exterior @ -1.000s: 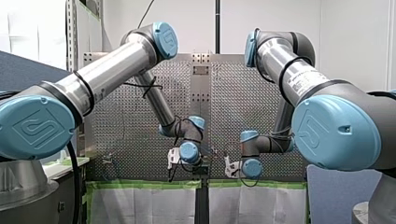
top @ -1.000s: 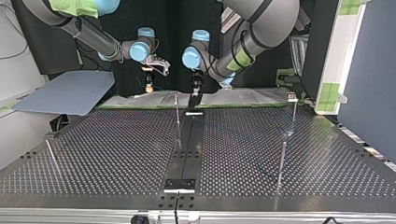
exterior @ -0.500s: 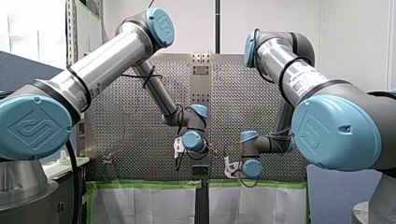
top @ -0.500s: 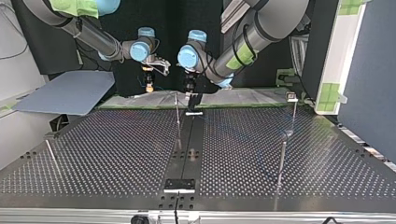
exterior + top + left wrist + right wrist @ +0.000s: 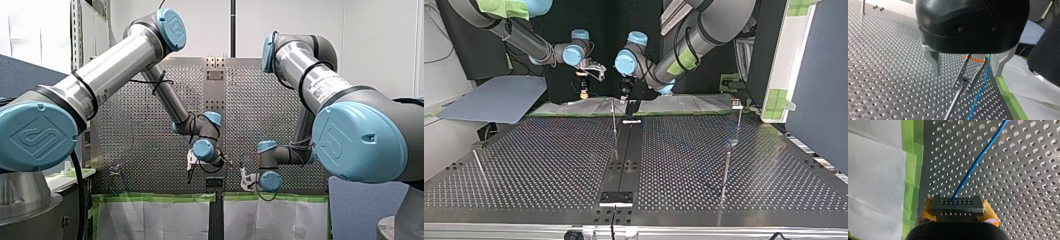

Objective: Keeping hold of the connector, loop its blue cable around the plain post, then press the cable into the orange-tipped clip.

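Right hand (image 5: 957,213) first: it is clamped on the black connector (image 5: 956,204), yellow pads (image 5: 991,213) pressed to either side of it. The blue cable (image 5: 978,157) leaves the connector's face and runs straight ahead of the hand, slanting over the perforated desk (image 5: 1023,182). Beside the hand, the desk's edge carries green tape (image 5: 911,170), with a white sheet (image 5: 873,182) beyond it.

Over to my left hand (image 5: 967,65): the metal fingers (image 5: 934,62) are spread wide and grip nothing. The clip (image 5: 963,81) stands in the gap between them and touches neither finger. Its two prongs fork up from a thin rod, and I can see an orange tip (image 5: 973,59) just under the hand's body. The cable comes down past the clip on the tape side, just beside the nearer prong. I cannot tell whether it touches that prong, but it lies outside the fork, not pressed between the prongs.

In the top view both hands hang side by side at the desk's far edge, near its middle. My left one is over the top of the clip's rod. A plain post (image 5: 725,170) stands well apart at that view's right, nearer the camera.
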Tool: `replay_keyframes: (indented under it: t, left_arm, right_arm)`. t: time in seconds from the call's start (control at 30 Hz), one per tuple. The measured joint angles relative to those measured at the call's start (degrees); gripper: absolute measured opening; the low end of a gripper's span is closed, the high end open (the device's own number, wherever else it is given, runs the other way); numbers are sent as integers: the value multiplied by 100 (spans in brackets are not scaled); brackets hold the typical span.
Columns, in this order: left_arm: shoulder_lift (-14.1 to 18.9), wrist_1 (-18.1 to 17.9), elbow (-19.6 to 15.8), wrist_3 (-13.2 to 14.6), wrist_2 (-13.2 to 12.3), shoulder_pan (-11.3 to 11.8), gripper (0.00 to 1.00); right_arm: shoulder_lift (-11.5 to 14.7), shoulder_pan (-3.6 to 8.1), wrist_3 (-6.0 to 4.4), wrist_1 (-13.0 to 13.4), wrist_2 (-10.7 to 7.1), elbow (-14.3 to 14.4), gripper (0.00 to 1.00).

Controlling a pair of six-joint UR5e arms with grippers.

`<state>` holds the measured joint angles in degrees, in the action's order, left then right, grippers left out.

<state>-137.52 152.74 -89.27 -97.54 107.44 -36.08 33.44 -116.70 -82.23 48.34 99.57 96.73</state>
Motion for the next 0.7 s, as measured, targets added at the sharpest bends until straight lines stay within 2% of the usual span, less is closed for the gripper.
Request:
replay_keyframes:
  t: [0.3,0.7]
  left_arm:
    - [-2,20,1,20,38,5,100]
    - [3,41,2,61,50,13,100]
  right_arm:
    - [-8,15,-88,20,-48,0,0]
    - [-21,16,-103,-12,-65,0,0]
